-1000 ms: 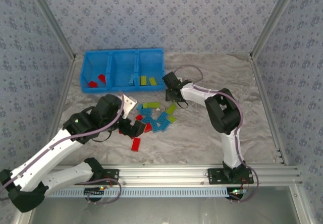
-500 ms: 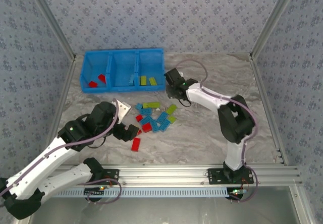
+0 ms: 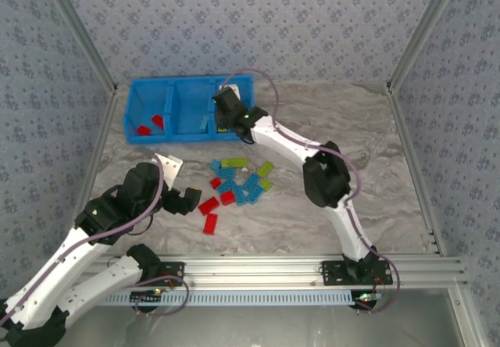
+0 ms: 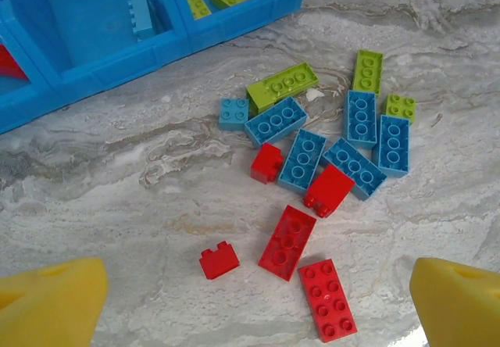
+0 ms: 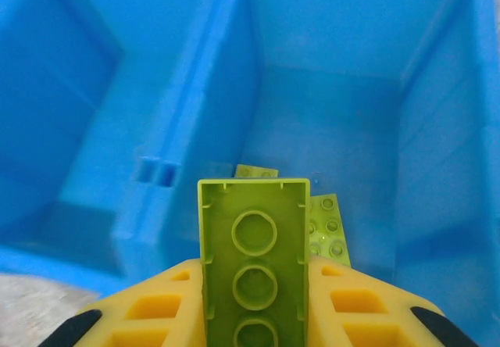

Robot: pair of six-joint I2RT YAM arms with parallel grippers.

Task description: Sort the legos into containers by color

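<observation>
Legos [image 3: 238, 183]: a yellow-green brick [image 5: 254, 230] is clamped by the right gripper [image 5: 254, 316], stretched toward eleven o'clock above the containers [image 3: 191, 109], its hollow underside shown.

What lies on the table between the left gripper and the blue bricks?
Several red bricks lie there on the table, ahead of the open left gripper; the left wrist view shows them.

No lettering or numbers can be read on the legos [image 4: 302, 158] or containers [image 4: 109, 62].
</observation>
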